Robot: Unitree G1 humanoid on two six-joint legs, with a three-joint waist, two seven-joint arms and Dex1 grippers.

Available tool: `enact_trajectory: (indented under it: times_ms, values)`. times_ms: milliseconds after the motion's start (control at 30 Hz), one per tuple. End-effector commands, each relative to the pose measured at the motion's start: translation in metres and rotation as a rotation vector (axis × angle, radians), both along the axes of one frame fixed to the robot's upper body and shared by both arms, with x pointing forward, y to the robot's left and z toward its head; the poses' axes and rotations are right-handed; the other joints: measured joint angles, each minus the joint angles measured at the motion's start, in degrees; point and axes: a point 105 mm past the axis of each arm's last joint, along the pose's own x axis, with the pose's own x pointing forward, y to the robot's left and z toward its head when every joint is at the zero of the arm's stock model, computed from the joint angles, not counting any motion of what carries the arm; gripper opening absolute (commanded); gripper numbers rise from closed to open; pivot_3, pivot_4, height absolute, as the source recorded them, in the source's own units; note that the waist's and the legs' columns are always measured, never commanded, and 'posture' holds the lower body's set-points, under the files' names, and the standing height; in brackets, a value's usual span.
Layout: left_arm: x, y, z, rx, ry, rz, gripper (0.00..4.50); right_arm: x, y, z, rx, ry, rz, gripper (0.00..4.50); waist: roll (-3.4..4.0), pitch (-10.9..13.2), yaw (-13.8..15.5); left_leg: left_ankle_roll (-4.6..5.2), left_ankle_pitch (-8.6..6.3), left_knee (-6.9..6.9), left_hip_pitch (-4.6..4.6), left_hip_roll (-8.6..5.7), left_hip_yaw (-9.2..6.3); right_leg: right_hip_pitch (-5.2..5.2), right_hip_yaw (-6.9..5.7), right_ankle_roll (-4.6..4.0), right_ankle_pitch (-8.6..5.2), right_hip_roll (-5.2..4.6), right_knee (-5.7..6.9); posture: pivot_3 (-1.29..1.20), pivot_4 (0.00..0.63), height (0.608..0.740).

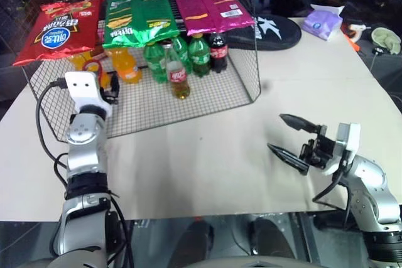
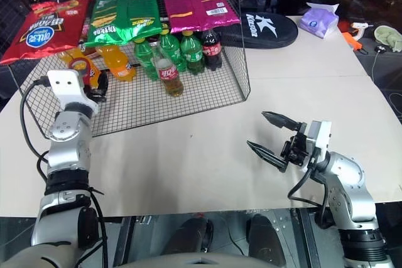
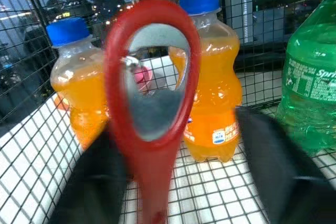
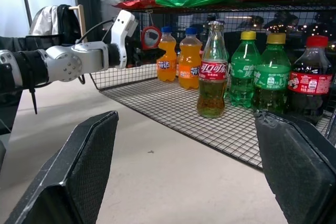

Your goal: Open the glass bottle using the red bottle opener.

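Left pincer (image 3: 157,182): my two black fingers stand on either side of the red bottle opener's handle, close against it; whether they truly pinch it I cannot tell; in the left eye view this hand sits at the left of the frame, at the near edge of the wire shelf (image 1: 207,101)
Red bottle opener (image 3: 152,87): upright between my left fingers, ring head up; through the ring I see the orange soda bottles (image 3: 212,72) just behind it
Right pincer (image 1: 290,137): fingers spread wide, nothing between them; it hangs over the bare table (image 1: 207,161) at the lower right of the left eye view, pointing toward the shelf
Glass bottle (image 1: 179,73): upright on the wire shelf floor, upper middle of the frame; silver-grey cap on; amber liquid low inside; just in front of the green plastic bottles (image 1: 200,54), with the dark cola bottle (image 1: 218,51) to the right of them
Gap: opener and glass bottle are well apart; the orange bottles lie between them
Shelf top: snack bags (image 1: 138,17), red, green and pink, lie flat across it
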Motion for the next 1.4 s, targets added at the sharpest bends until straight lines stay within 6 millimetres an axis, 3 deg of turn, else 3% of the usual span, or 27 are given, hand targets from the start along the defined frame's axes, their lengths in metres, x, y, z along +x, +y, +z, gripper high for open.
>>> enact_trajectory:
  times_ms: [33,100,133,533,933,1200,1267,1400]
  values:
    - [0.000,-0.005,0.015,0.007,-0.059,-0.020,0.86,-0.007,0.004,0.009,0.011,-0.051,0.005,4.21,0.00,0.0,0.0,0.00,0.00,0.00,0.00,0.00,0.00,0.00,0.00,0.00,0.00,0.00,0.00,0.00,0.150,0.740]
    - [0.000,-0.005,0.015,0.003,-0.060,-0.020,0.08,-0.007,0.004,0.009,0.012,-0.049,0.003,4.21,-0.01,0.0,0.2,0.00,0.00,0.00,0.00,0.00,0.00,0.00,0.00,0.00,0.00,0.00,0.01,0.00,0.150,0.740]
    - [-0.001,-0.005,0.015,-0.005,-0.068,-0.024,0.03,-0.007,0.004,0.008,0.012,-0.048,0.001,4.21,-0.01,0.0,0.3,0.00,0.00,0.02,0.01,-0.01,-0.02,0.00,-0.02,0.00,0.00,-0.01,0.01,0.00,0.150,0.740]
    - [-0.011,-0.016,0.024,-0.079,-0.158,-0.100,0.03,-0.006,0.003,0.004,0.006,-0.039,-0.006,4.21,-0.03,0.0,0.4,0.01,0.00,0.13,0.00,-0.09,-0.09,0.02,-0.06,0.00,0.00,-0.05,0.06,0.00,0.150,0.740]
    - [-0.025,-0.036,0.031,-0.195,-0.184,-0.363,0.03,-0.007,0.000,-0.004,0.002,-0.025,-0.024,4.21,-0.06,0.0,0.7,0.01,0.00,0.19,-0.05,-0.11,-0.16,0.03,-0.12,0.00,0.00,-0.06,0.06,0.00,0.150,0.740]
    - [-0.026,-0.029,0.028,-0.262,-0.150,-0.409,0.03,-0.008,-0.001,-0.008,0.000,-0.024,-0.036,4.21,-0.05,0.0,-0.3,0.01,0.00,0.19,0.01,-0.01,-0.06,0.03,-0.02,0.00,0.00,0.02,0.18,0.00,0.150,0.740]
    - [-0.026,-0.033,0.027,-0.283,-0.143,-0.441,0.03,-0.007,-0.002,-0.007,0.004,-0.025,-0.045,4.21,-0.05,0.0,-0.2,0.00,0.00,0.19,0.01,-0.01,-0.06,0.03,-0.02,0.00,0.00,0.03,0.19,0.00,0.150,0.740]
    - [-0.032,-0.059,0.019,-0.345,-0.095,-0.609,0.03,-0.003,-0.002,-0.004,0.013,-0.014,-0.068,4.21,-0.05,0.0,-0.1,0.01,0.00,0.21,0.01,-0.02,-0.06,0.03,-0.02,0.00,0.00,0.01,0.18,0.00,0.150,0.740]
